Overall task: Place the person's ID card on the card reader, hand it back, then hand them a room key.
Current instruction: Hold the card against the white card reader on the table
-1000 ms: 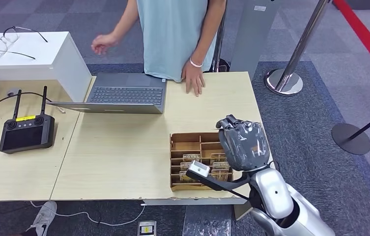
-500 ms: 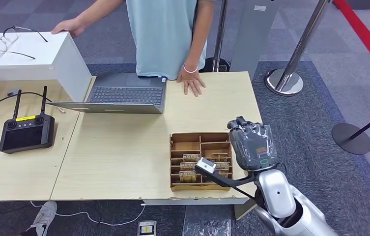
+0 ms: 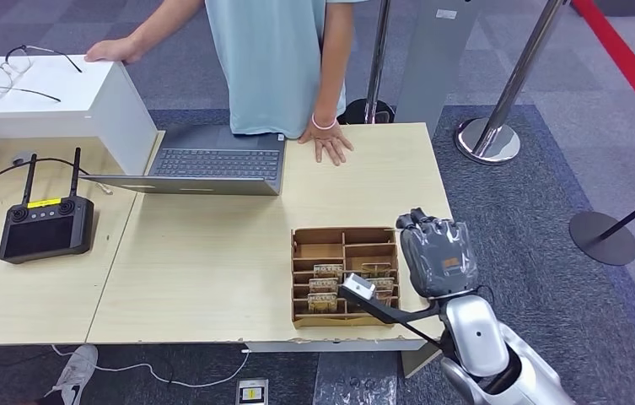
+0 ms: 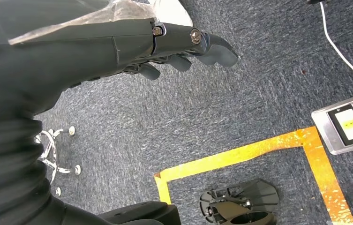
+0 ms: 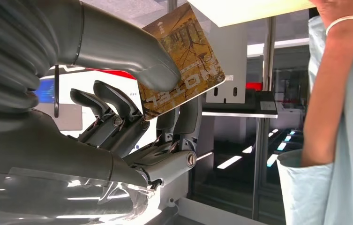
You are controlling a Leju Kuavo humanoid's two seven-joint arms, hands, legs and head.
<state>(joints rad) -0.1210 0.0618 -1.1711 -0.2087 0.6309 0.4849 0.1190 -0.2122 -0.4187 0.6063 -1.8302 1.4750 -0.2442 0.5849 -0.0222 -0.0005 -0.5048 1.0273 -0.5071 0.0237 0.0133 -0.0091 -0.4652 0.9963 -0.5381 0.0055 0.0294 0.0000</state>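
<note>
1 laptop (image 3: 212, 160), 1 controller (image 3: 44, 226), 1 glasses (image 3: 23, 67), perhaps 6 boxed cards (image 3: 324, 285).

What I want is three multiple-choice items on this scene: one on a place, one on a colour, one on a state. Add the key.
1. Where do the glasses lie?
A. On the white box
B. On a laptop
C. In a tray

2. What colour is the person's shirt?
A. Red
B. Light blue
C. Black

3. What is the right robot hand doing?
A. Pinching a brown card
B. Hanging empty
C. Pressing keys

Key: A, the glasses rest on the box's top; B, the shirt is pale blue; A, the card sits between thumb and fingers in the right wrist view.
</note>
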